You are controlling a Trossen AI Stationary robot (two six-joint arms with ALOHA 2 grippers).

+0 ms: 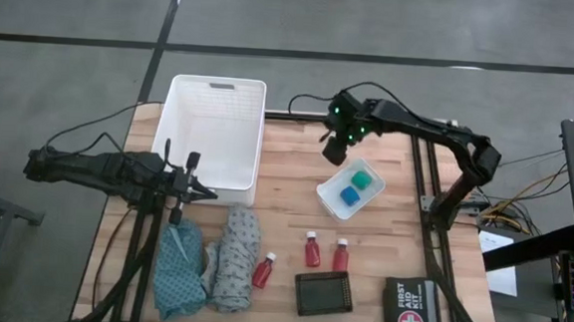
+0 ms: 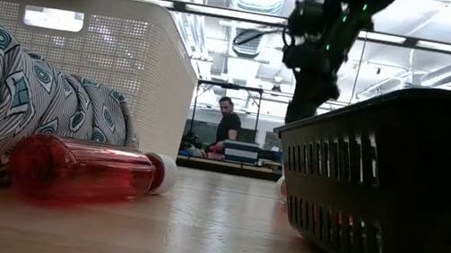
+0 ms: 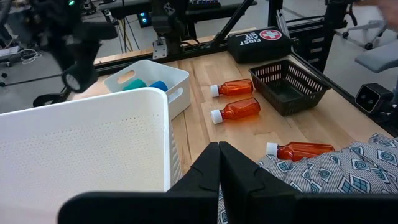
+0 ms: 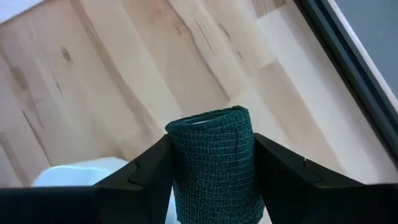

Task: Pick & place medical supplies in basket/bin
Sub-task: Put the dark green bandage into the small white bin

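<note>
The right end effector (image 1: pixel 340 136) hangs above the wooden surface (image 1: pixel 285 191), between the white slotted basket (image 1: pixel 218 105) and the small shallow white tray (image 1: pixel 350 188), and its fingers (image 4: pixel 148 167) are clamped on a dark green roll of bandage wrap (image 4: pixel 214 163), which stands upright between them. In the tray lie a small green piece (image 1: pixel 363 178) and a small blue piece (image 1: pixel 349 195), side by side. The left end effector (image 1: pixel 188 182) sits high at the basket's near corner, well above the cloths, with its two fingers (image 3: pixel 211 171) pressed together and holding nothing. The basket stands at the far left part of the surface. Near its front edge lie a teal patterned cloth (image 1: pixel 179 266) and a grey patterned cloth (image 1: pixel 233 258), touching each other along their length. One red bottle with a white cap (image 1: pixel 263 270) lies on its side just beside the grey cloth, and two more red bottles (image 1: pixel 313 248) (image 1: pixel 341 254) lie close together nearer the middle of the surface. A small black slotted basket (image 1: pixel 322 292) sits near the front edge below those two bottles, and a black first aid pouch with a red-and-white cross (image 1: pixel 410 308) lies at the front right corner. In the low view a person (image 2: pixel 227 125) shows far off in the room behind the surface.
</note>
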